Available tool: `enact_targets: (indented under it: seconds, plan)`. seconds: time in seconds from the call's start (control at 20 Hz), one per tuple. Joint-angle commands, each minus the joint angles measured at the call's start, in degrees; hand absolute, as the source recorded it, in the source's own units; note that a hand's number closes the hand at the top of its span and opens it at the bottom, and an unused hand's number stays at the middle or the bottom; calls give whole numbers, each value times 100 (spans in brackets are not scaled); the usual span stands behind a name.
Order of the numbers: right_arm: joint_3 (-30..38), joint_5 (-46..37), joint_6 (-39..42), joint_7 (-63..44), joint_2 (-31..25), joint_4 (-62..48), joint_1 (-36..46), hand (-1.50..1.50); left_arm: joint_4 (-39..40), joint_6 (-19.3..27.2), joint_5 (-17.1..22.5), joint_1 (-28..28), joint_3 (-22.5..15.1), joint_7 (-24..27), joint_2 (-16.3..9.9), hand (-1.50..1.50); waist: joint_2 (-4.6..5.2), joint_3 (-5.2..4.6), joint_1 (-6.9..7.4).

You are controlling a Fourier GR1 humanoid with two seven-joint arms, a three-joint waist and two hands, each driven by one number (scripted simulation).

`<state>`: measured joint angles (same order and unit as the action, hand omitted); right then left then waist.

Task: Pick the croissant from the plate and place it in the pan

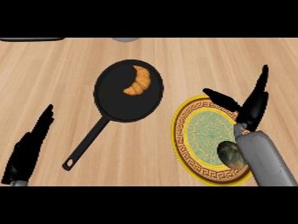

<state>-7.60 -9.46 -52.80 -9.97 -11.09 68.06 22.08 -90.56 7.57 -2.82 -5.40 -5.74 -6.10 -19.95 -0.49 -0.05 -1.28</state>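
Observation:
A golden croissant (137, 81) lies inside the black pan (116, 103), toward its upper right part. The pan's long handle (85, 145) runs down and left. To the right sits a yellow-rimmed plate (188, 155) with a green patterned middle and a dark round object on its lower right. My right hand (251, 107) hovers over the plate's upper right edge, fingers straight and spread, holding nothing. My left hand (30, 146) rests at the lower left, fingers up and straight, apart from the pan handle.
The wooden counter fills the view. A dark flat object (32, 39) lies at the top left edge and a grey round thing (125, 39) peeks in at the top middle. My right forearm (267, 159) crosses the plate's right side.

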Motion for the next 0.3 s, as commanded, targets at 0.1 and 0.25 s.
enact_targets:
  seconds: [0.1,0.25]
  plan:
    - [28,93,598,-426,-811,1958,-1595,-150,-306,17,-94,1,35,-320,115,0,18,3,40]
    - [7,-76,695,-583,-750,2498,-1981,-150,-87,-372,61,114,382,-100,-48,0,36,2,91]
